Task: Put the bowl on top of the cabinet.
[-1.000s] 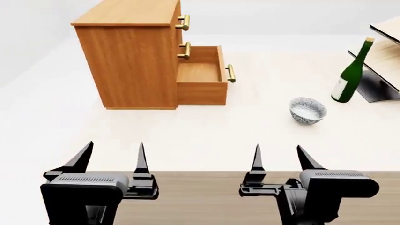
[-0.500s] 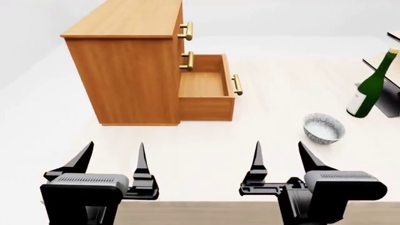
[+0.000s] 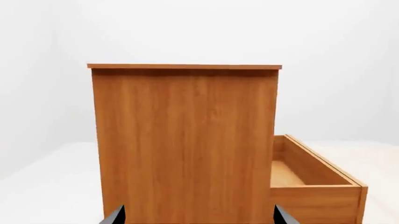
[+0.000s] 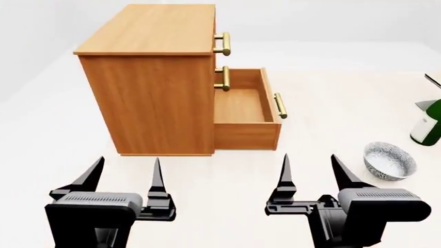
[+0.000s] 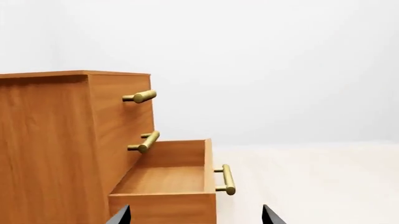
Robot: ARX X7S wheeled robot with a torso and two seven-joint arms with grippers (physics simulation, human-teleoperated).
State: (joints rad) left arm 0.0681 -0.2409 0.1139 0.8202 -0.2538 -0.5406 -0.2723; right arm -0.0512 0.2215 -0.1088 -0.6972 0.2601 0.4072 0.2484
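Note:
The bowl (image 4: 390,160), white with a dense dark leaf pattern, stands upright on the pale floor at the right, just beyond and right of my right gripper (image 4: 314,170). That gripper is open and holds nothing. The cabinet (image 4: 155,77) is an orange-brown chest with brass bar handles; its flat top is bare and its bottom drawer (image 4: 245,107) is pulled out. My left gripper (image 4: 125,171) stands open and empty in front of the cabinet's side panel (image 3: 184,144). The right wrist view shows the cabinet (image 5: 56,140) and its open drawer (image 5: 165,186), not the bowl.
A green bottle (image 4: 429,123) stands at the right edge, just beyond the bowl. Pale floor lies all round the cabinet. The pulled-out drawer juts toward the right, between cabinet and bowl.
The view has moved closer to the cabinet, which now looks larger and nearer. The bowl and bottle now appear closer to the right edge of the view. Both grippers keep the same open pose.

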